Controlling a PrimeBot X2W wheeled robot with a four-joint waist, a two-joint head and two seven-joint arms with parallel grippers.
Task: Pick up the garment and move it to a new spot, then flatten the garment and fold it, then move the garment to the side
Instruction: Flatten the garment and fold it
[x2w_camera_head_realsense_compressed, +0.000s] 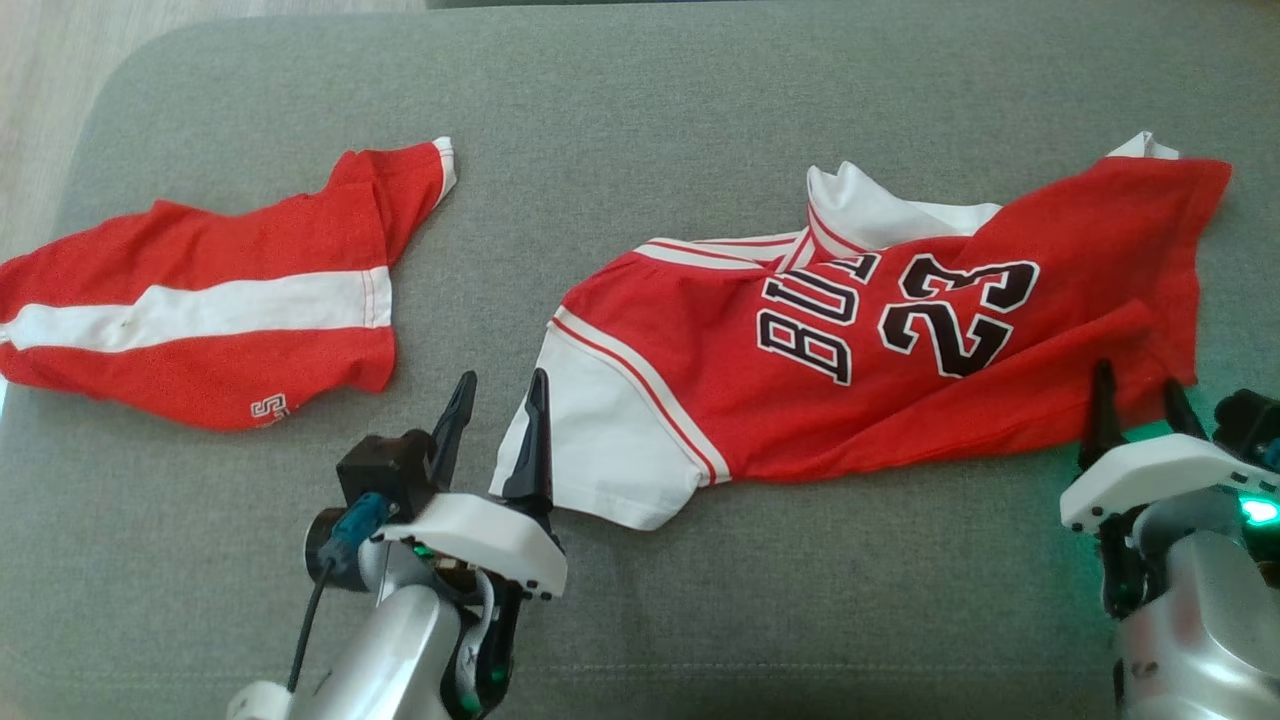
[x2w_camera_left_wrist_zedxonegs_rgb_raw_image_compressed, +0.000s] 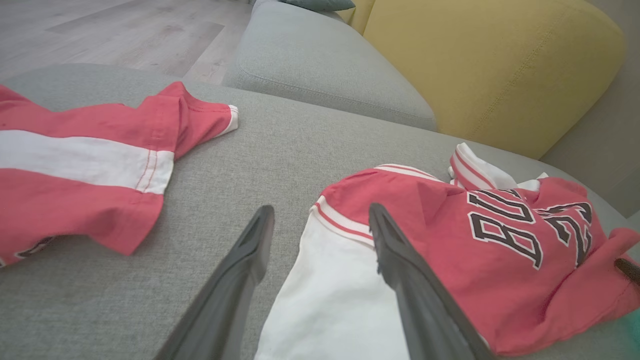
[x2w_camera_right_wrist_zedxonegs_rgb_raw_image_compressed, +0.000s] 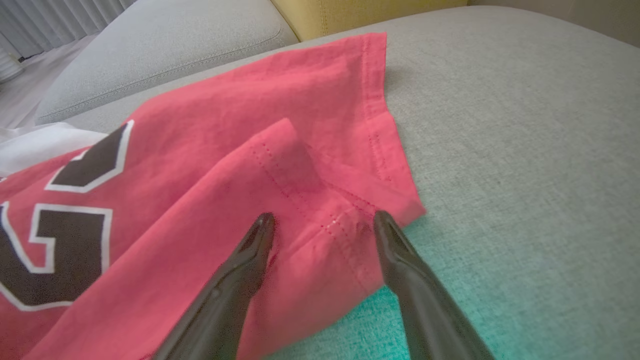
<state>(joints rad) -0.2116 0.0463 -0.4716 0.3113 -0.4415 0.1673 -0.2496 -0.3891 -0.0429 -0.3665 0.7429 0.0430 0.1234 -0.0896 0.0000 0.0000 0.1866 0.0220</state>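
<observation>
- Left hand (x2w_camera_head_realsense_compressed: 503, 378) is held released, fingers spread astride the white sleeve (x2w_camera_head_realsense_compressed: 600, 440) edge, apparently so that it can be pinched
- Right hand (x2w_camera_head_realsense_compressed: 1137, 378) is likewise unclenched, poised over the hem corner (x2w_camera_right_wrist_zedxonegs_rgb_raw_image_compressed: 350, 235)
- Jersey (x2w_camera_head_realsense_compressed: 700, 340) is seen rumpled on the grey cushion (x2w_camera_head_realsense_compressed: 700, 100), well apart from a striped garment (x2w_camera_head_realsense_compressed: 200, 310)

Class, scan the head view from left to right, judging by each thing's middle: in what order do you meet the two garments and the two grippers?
Red garment with a white stripe → left gripper → red and white jersey printed 23 → right gripper.
</observation>
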